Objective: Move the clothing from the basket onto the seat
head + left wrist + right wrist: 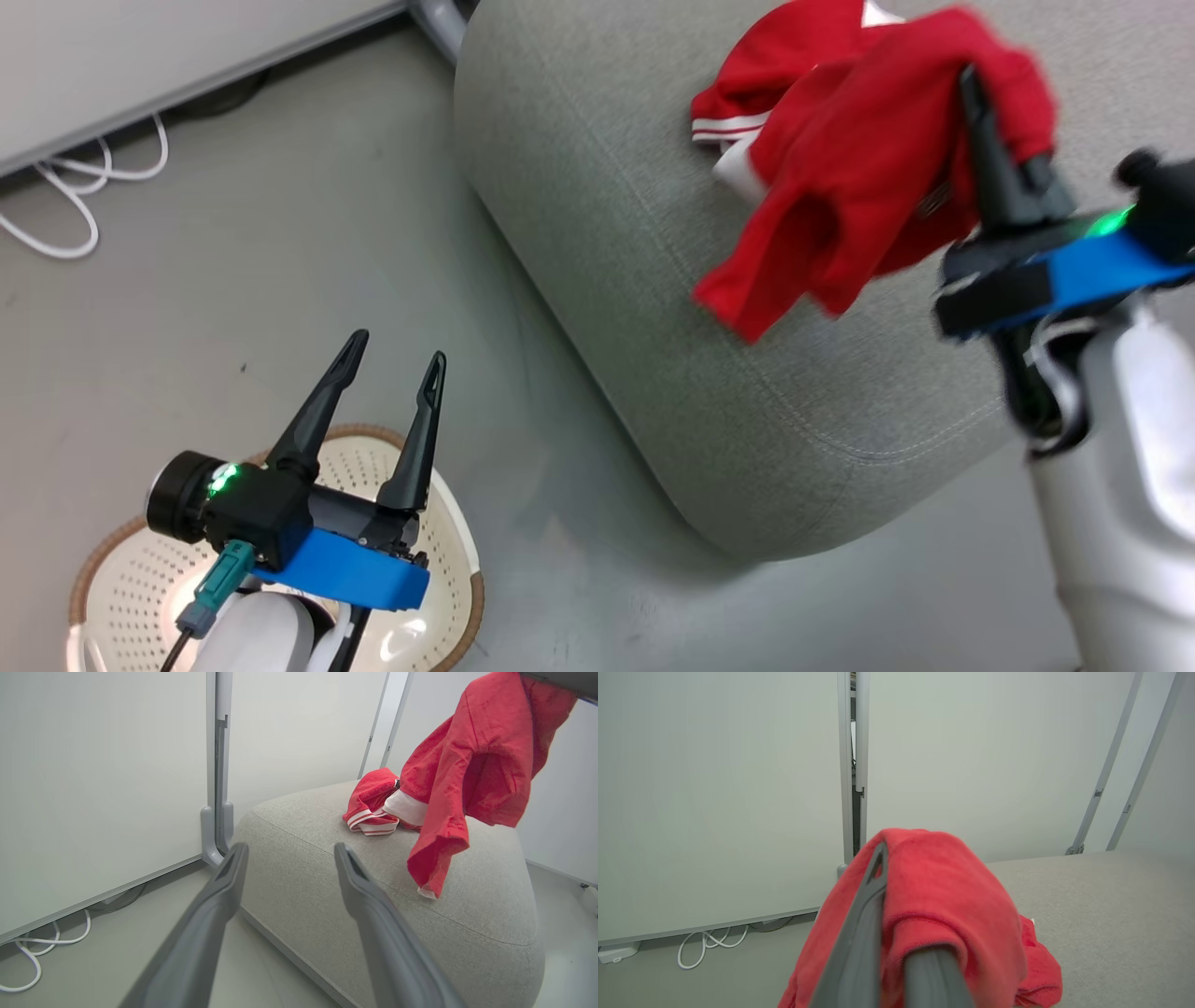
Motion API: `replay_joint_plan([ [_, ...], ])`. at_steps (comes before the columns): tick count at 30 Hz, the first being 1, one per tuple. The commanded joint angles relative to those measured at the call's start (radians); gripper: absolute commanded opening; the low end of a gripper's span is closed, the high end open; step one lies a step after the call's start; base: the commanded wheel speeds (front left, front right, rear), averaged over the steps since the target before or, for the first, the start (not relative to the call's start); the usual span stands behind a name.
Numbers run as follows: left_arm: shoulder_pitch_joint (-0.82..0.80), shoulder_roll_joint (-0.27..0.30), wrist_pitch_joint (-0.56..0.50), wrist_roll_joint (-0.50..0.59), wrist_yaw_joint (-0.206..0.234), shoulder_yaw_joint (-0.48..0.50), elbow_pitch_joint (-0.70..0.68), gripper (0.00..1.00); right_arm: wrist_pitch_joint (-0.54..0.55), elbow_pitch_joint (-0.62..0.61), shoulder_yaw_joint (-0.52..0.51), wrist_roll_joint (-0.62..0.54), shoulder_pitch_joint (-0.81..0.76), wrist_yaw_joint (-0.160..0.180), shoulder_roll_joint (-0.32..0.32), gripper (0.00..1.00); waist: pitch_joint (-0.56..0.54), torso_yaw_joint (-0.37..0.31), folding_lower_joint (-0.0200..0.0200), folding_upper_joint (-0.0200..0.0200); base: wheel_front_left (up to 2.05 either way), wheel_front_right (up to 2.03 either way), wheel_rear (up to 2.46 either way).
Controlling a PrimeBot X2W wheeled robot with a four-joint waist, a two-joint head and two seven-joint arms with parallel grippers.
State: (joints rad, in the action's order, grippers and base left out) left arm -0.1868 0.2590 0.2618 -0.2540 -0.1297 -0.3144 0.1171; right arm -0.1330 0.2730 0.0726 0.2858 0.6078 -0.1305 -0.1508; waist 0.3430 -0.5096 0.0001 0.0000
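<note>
My right gripper [976, 89] is shut on one red garment of the clothing [859, 187], which hangs in folds just above the grey seat [607, 233]. In the right wrist view the fabric [943, 891] drapes over that gripper's fingers [871, 891]. A second red garment [775, 65] with white striped trim lies crumpled on the seat behind it; the left wrist view has it as a garment [369, 807] beside the hanging garment [472, 765]. My left gripper [397, 353] is open and holds nothing, above the cream basket [121, 579] on the floor.
White cables [65, 205] lie on the floor along a pale wall panel [140, 56] at the left. Grey floor [280, 280] runs between the basket and the seat's rounded front edge [794, 523]. A panel post [217, 812] stands by the seat's corner.
</note>
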Motion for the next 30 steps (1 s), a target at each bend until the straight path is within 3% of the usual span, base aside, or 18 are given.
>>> replay_joint_plan([
  [1,-0.018,0.011,0.005,0.005,-0.001,-0.003,-0.008,1.0,0.003,0.008,-0.021,0.006,0.042,-0.001,-0.009,0.0,0.046,0.026,-0.0001,0.0,0.0,0.0,0.0],
  [15,-0.112,0.091,0.004,0.032,-0.001,-0.018,-0.106,1.0,0.038,0.152,-0.319,0.004,0.411,-0.001,-0.103,0.0,0.278,0.091,-0.0001,0.0,0.0,0.0,0.0],
  [25,-0.182,0.116,-0.021,0.06,0.005,-0.028,-0.203,1.0,-0.017,0.37,-0.32,-0.123,0.464,-0.001,-0.164,0.0,0.4,0.131,-0.0001,0.0,0.0,0.0,0.0],
  [30,-0.187,0.116,-0.022,0.052,0.01,-0.027,-0.216,1.0,-0.066,0.493,-0.315,-0.178,0.473,0.0,-0.132,0.0,0.427,0.14,-0.0001,0.0,0.0,0.0,0.0],
])
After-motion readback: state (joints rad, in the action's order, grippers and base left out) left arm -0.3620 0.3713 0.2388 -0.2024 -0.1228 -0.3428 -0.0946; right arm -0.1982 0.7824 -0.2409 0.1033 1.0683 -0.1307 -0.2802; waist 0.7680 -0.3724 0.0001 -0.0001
